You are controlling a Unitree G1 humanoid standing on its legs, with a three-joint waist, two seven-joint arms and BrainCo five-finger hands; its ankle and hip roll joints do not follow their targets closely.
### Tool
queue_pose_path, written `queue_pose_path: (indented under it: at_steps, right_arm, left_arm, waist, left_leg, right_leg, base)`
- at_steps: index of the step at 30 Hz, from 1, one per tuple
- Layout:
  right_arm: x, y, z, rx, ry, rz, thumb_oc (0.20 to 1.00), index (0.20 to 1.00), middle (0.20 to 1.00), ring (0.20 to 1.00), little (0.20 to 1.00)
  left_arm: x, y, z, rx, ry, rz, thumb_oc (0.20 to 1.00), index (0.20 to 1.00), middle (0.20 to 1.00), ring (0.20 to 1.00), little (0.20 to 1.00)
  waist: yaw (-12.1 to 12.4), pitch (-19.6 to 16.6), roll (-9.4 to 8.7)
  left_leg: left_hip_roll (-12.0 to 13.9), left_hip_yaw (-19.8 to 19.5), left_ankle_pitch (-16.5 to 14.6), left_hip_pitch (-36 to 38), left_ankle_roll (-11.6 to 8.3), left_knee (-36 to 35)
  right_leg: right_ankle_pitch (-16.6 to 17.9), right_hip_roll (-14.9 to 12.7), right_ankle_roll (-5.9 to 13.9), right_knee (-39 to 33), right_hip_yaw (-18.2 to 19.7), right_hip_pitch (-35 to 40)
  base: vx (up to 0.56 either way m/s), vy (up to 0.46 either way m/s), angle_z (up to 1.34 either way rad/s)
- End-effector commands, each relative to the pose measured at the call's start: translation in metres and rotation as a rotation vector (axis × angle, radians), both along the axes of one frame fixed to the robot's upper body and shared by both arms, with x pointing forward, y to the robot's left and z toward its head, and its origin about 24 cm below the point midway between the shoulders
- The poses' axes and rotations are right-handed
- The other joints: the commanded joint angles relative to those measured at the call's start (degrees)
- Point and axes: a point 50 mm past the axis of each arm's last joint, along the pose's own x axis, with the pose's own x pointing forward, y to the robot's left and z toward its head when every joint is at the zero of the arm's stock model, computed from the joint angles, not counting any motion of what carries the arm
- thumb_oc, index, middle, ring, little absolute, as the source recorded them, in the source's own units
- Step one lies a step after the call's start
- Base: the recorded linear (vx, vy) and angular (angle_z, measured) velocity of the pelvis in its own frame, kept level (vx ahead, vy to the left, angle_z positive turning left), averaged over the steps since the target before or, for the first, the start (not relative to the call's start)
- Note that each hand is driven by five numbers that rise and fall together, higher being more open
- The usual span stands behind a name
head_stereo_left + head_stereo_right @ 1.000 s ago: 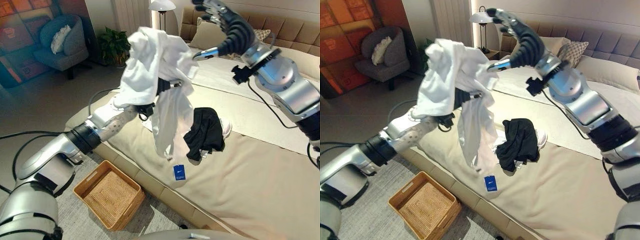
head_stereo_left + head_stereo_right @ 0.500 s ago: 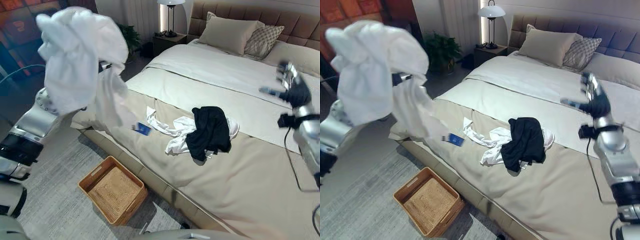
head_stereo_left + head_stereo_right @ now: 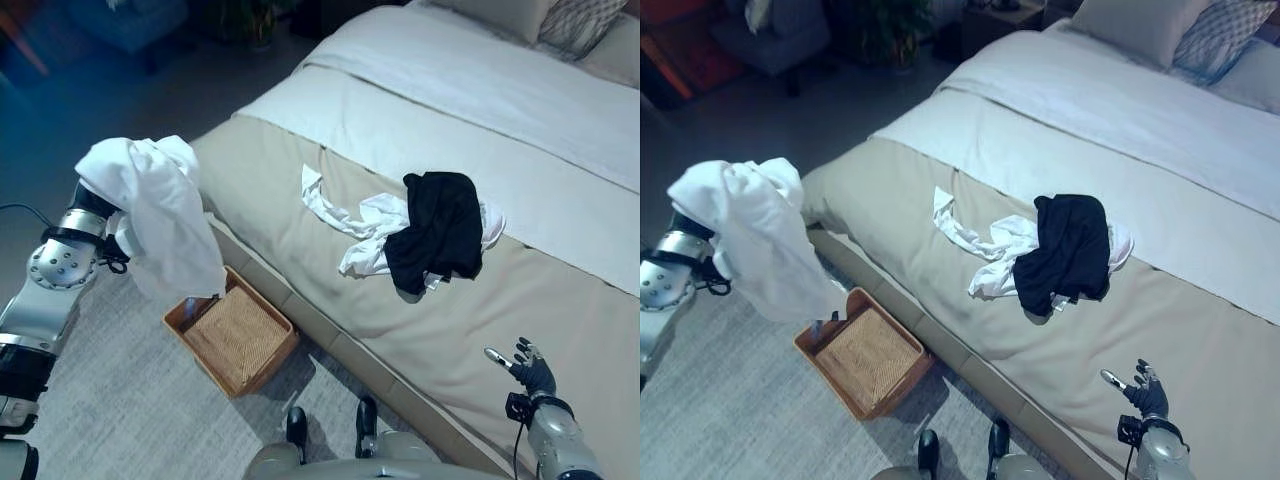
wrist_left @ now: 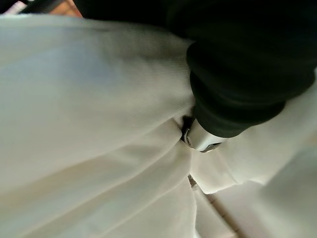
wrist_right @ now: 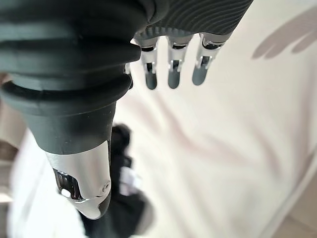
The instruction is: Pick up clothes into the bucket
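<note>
Fingers of the left hand (image 4: 200,136) are buried in the white garment (image 3: 160,215), so its grip cannot be told; the cloth hangs over the wicker basket (image 3: 232,333) on grey carpet (image 3: 120,400). The right hand (image 3: 530,368), fingers spread and empty, hovers over the beige bed (image 3: 560,320), where black clothing (image 3: 440,228) lies.

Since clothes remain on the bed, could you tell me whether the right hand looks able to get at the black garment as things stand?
Probably yes: the right hand is open and holds nothing, hovering over bare bed with nothing between it and the black garment.
</note>
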Motion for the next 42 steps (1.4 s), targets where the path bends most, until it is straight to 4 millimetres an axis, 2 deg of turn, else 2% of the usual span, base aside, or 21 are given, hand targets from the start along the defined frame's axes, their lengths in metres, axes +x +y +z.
queue_pose_path:
  at_steps: [1,7,9,12,13,17,18,19,22,27,28,30,31,34,35,37,42]
  right_arm:
    - [0.021,-0.003,0.015,-0.081,-0.055,0.088,1.0,1.0,1.0,1.0,1.0]
    - [0.022,0.003,0.006,-0.108,0.004,0.137,1.0,1.0,1.0,1.0,1.0]
    - [0.023,0.009,0.005,-0.105,-0.001,0.155,1.0,1.0,1.0,1.0,1.0]
    - [0.029,0.016,0.007,-0.095,-0.034,0.164,1.0,1.0,1.0,1.0,1.0]
    - [0.031,0.021,0.007,-0.097,-0.048,0.182,1.0,1.0,1.0,1.0,1.0]
    - [0.038,0.026,0.01,-0.096,-0.079,0.188,1.0,1.0,1.0,1.0,1.0]
    - [0.041,0.026,0.012,-0.1,-0.089,0.19,1.0,1.0,1.0,1.0,1.0]
    - [0.044,0.027,0.014,-0.102,-0.097,0.186,1.0,1.0,1.0,1.0,1.0]
    - [0.054,0.027,0.023,-0.109,-0.158,0.174,1.0,1.0,1.0,1.0,1.0]
    - [0.062,0.029,0.032,-0.095,-0.228,0.152,1.0,1.0,1.0,1.0,1.0]
    - [0.064,0.03,0.034,-0.097,-0.241,0.148,1.0,1.0,1.0,1.0,1.0]
    - [0.065,0.03,0.035,-0.097,-0.249,0.141,1.0,1.0,1.0,1.0,1.0]
    - [0.066,0.031,0.036,-0.092,-0.262,0.137,1.0,1.0,1.0,1.0,1.0]
    - [0.068,0.034,0.038,-0.088,-0.279,0.135,1.0,1.0,1.0,1.0,1.0]
    - [0.069,0.036,0.038,-0.084,-0.281,0.137,1.0,1.0,1.0,1.0,1.0]
    - [0.071,0.04,0.037,-0.075,-0.282,0.144,1.0,1.0,1.0,1.0,1.0]
    - [0.078,0.048,0.04,-0.064,-0.304,0.171,1.0,1.0,1.0,1.0,1.0]
  left_arm:
    - [0.005,0.016,0.027,-0.043,-0.158,0.099,0.2,0.2,0.2,0.2,0.2]
    - [0.015,0.023,0.014,-0.121,-0.182,0.22,0.2,0.2,0.2,0.2,0.2]
    - [0.018,0.026,0.017,-0.105,-0.204,0.271,0.2,0.2,0.2,0.2,0.2]
    - [0.026,0.026,0.031,-0.086,-0.246,0.307,0.2,0.2,0.2,0.2,0.2]
    - [0.03,0.027,0.041,-0.086,-0.277,0.324,0.2,0.2,0.2,0.2,0.2]
    - [0.034,0.029,0.047,-0.107,-0.29,0.351,0.2,0.2,0.2,0.2,0.2]
    - [0.036,0.029,0.048,-0.108,-0.289,0.354,0.2,0.2,0.2,0.2,0.2]
    - [0.038,0.028,0.052,-0.108,-0.297,0.357,0.2,0.2,0.2,0.2,0.2]
    - [0.04,0.03,0.063,-0.05,-0.319,0.394,0.2,0.2,0.2,0.2,0.2]
    - [0.043,0.031,0.084,-0.057,-0.37,0.42,0.2,0.2,0.2,0.2,0.2]
    - [0.046,0.029,0.093,-0.06,-0.387,0.419,0.373,0.373,0.373,0.373,0.373]
    - [0.047,0.029,0.098,-0.059,-0.399,0.425,0.52,0.52,0.52,0.52,0.52]
    - [0.048,0.028,0.105,-0.052,-0.407,0.429,1.0,1.0,1.0,1.0,1.0]
    - [0.051,0.035,0.113,-0.013,-0.387,0.491,1.0,1.0,1.0,1.0,1.0]
    - [0.052,0.042,0.11,-0.005,-0.347,0.534,1.0,1.0,1.0,1.0,1.0]
    - [0.055,0.042,0.115,0.03,-0.333,0.555,1.0,1.0,1.0,1.0,1.0]
    - [0.057,0.053,0.112,0.019,-0.276,0.638,1.0,1.0,1.0,1.0,1.0]
  waist:
    - [-0.96,1.8,-1.33]
    - [-1.58,6.71,-2.67]
    - [-2.03,8.61,-3.19]
    - [-2.68,11.03,-3.94]
    - [-3.01,12.29,-4.26]
    - [-3.46,14.01,-4.77]
    - [-3.46,14.26,-4.7]
    - [-3.41,14.65,-4.76]
    - [-3.66,15.96,-5.32]
    - [-3.84,16.9,-6.25]
    - [-4.05,16.93,-6.57]
    - [-4.24,16.94,-6.72]
    - [-4.35,16.94,-6.92]
    - [-4.9,16.94,-7.57]
    - [-5.0,16.94,-7.84]
    - [-4.9,16.94,-7.99]
    - [-4.92,16.94,-8.2]
  left_leg:
    - [0.61,0.48,-2.76,-4.32,-0.06,6.52]
    - [0.92,0.82,-3.18,-11.8,-0.02,11.68]
    - [1.05,0.83,-3.06,-14.87,0.03,13.29]
    - [0.94,0.72,-3.76,-21.71,-0.09,18.04]
    - [1.01,0.51,-4.01,-25.35,-0.19,20.28]
    - [1.02,0.11,-4.88,-31.63,-0.08,24.98]
    - [1.32,-0.38,-6.87,-32.27,-0.44,26.21]
    - [1.4,-0.58,-7.25,-33.89,-0.41,27.33]
    - [1.65,-0.73,-7.92,-38.27,-0.3,30.26]
    - [1.78,-1.47,-8.44,-45.03,-0.07,33.21]
    - [1.73,-1.65,-8.43,-47.14,-0.08,33.42]
    - [1.62,-1.89,-8.56,-48.81,-0.03,34.19]
    - [1.61,-2.13,-8.77,-50.3,-0.01,34.97]
    - [1.68,-2.32,-9.45,-53.68,0.31,37.01]
    - [1.86,-2.32,-9.75,-54.87,0.47,38.06]
    - [1.82,-2.34,-10.36,-56.58,0.83,39.79]
    - [2.13,-2.25,-11.15,-58.68,1.26,41.49]
  right_leg:
    - [-2.61,-6.2,5.98,8.57,-0.6,-3.0]
    - [-2.15,-7.08,5.55,12.12,0.84,-10.36]
    - [-2.24,-7.45,5.38,14.17,0.98,-13.73]
    - [-3.1,-8.08,4.99,18.24,1.05,-19.94]
    - [-3.18,-8.46,4.96,19.94,0.89,-22.97]
    - [-3.53,-8.72,4.73,23.2,1.1,-28.51]
    - [-5.11,-8.45,5.17,24.29,1.62,-29.16]
    - [-5.27,-8.48,5.19,25.14,1.66,-30.75]
    - [-5.1,-8.48,5.35,27.02,1.6,-34.67]
    - [-4.47,-8.53,5.85,28.55,1.4,-40.91]
    - [-4.12,-8.67,6.03,28.34,1.35,-42.75]
    - [-3.95,-8.75,6.09,28.55,1.37,-44.06]
    - [-3.89,-8.88,6.11,28.75,1.29,-45.15]
    - [-3.77,-8.87,6.24,30.08,1.33,-48.5]
    - [-3.83,-8.91,6.27,30.7,1.31,-49.51]
    - [-4.0,-8.84,6.52,31.88,1.41,-51.15]
    - [-3.42,-8.93,6.75,32.17,1.5,-53.2]
  base:
    - [-0.14,0.038,0.0]
    - [-0.11,0.03,-0.04]
    - [-0.13,0.023,-0.06]
    - [-0.15,0.008,0.05]
    - [-0.12,-0.002,0.08]
    - [-0.08,0.006,0.01]
    - [0.0,0.0,0.0]
    - [0.0,0.0,0.0]
    - [-0.07,0.008,0.0]
    - [-0.06,0.008,0.02]
    - [-0.04,0.008,0.05]
    - [-0.02,0.004,0.01]
    - [0.0,0.0,0.0]
    - [0.0,0.031,0.06]
    - [0.0,0.031,-0.03]
    - [0.01,0.029,-0.06]
    - [0.01,0.007,-0.04]
